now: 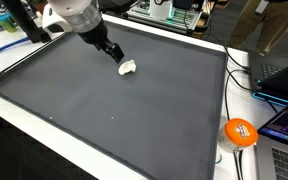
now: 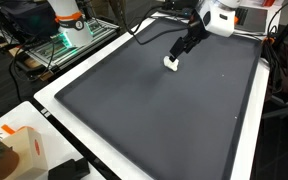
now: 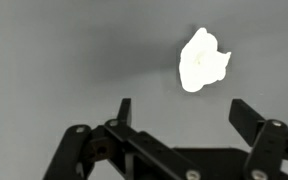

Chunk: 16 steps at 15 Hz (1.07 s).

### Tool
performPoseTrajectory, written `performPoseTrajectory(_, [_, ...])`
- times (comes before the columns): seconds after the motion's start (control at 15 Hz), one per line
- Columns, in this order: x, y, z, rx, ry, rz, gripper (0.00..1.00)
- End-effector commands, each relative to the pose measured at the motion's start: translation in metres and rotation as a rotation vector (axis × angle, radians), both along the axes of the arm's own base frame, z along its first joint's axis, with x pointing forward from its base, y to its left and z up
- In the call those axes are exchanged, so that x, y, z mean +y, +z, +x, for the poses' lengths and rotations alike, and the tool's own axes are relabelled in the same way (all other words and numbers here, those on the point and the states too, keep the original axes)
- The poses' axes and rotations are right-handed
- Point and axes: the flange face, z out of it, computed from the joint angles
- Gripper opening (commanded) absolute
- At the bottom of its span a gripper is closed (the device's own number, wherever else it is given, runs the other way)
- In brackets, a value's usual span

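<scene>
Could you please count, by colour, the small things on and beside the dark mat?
White: 1, the crumpled lump on the mat.
Orange: 1, the round thing beside the mat.
Total: 2.

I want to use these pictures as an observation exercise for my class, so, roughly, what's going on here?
A single robot arm reaches over a dark grey mat on a white-edged table. Its gripper is angled down with the jaws open and nothing held. A small white crumpled lump lies on the mat just beside the fingertips. In the wrist view the lump sits ahead of the fingers, not between them, so nothing has been gripped.
</scene>
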Motion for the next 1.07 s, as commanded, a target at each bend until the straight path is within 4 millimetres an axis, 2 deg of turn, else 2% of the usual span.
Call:
performPoseTrajectory(0.0, [0.000, -0.011, 0.007, 0.057, -0.073, 0.033, 1.00])
performPoseTrajectory(0.2, [0.001, -0.018, 0.014, 0.052, -0.122, 0.031, 1.00])
performPoseTrajectory(0.67, [-0.020, -0.047, 0.016, 0.188, -0.283, 0.114, 1.00])
performPoseTrajectory(1.0, [-0.020, -0.045, 0.014, 0.168, -0.257, 0.093, 1.00])
